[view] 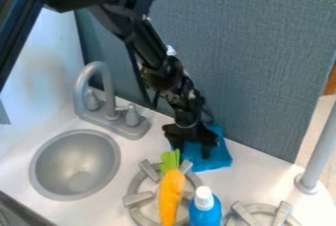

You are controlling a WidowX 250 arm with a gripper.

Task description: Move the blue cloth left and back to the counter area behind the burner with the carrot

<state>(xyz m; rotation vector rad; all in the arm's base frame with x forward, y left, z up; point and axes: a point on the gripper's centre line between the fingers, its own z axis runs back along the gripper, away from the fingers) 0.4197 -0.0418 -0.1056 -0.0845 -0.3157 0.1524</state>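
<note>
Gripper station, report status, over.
Gripper open, low at blue cloth. Cloth against back panel. Carrot over burner, blue bottle beside it; neither between gripper and cloth.

Arm (150, 43) in from upper left, slanting down to the right. Gripper (191, 149) points down, fingers (207, 151) apart.

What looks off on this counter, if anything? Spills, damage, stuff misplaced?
Mildly odd: the toy carrot lies straight across the left burner, no pan under it, with the blue bottle right beside it. The blue cloth under the tool looks rumpled. No spill or damage visible.
</note>
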